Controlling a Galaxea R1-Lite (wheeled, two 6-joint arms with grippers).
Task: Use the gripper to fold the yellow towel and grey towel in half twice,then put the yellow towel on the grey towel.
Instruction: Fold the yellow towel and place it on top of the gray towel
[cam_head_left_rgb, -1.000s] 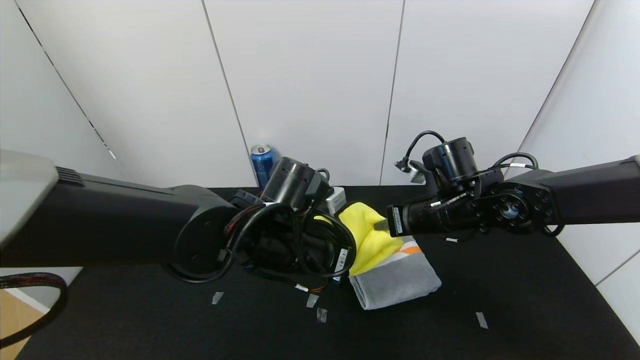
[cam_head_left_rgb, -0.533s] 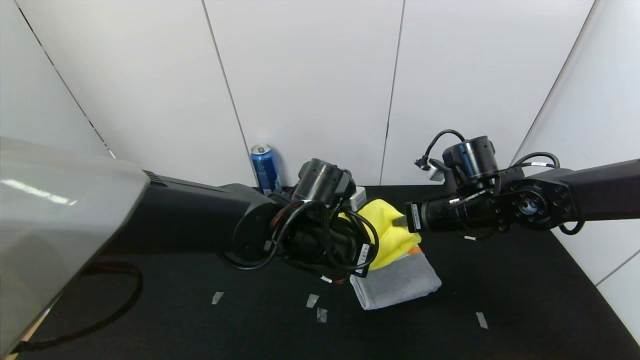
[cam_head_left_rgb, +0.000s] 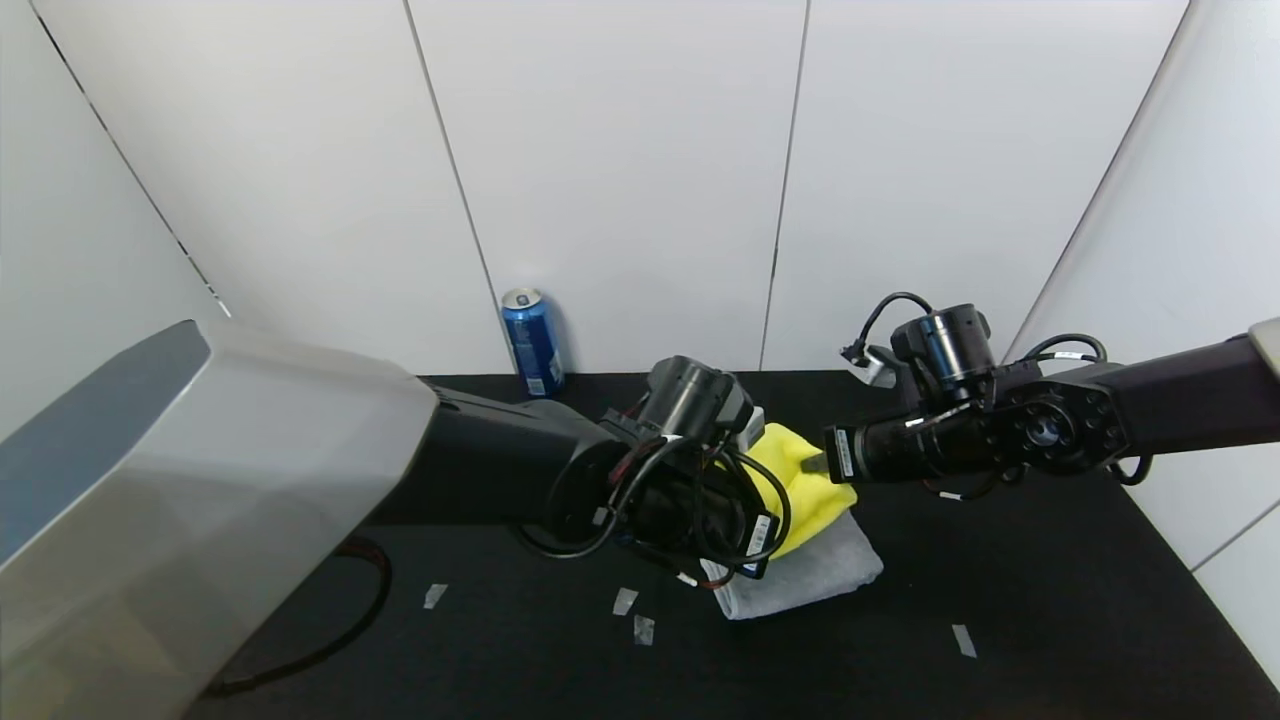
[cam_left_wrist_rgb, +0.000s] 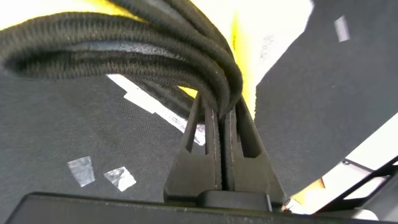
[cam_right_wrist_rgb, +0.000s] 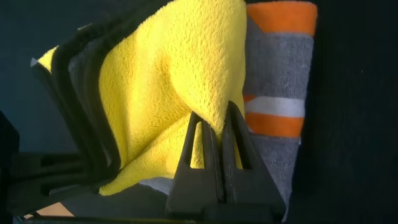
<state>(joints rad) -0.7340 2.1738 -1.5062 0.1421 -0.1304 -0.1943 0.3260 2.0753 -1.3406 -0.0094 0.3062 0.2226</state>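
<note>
The yellow towel, folded, hangs pinched between left pincer and right pincer, one at each end, directly over the grey towel on the bench, ready for stacking.

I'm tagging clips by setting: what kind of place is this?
Probably a lab test cell, not a home: a black-covered table with tape marks, bare white wall panels, and a lone blue can.
</note>
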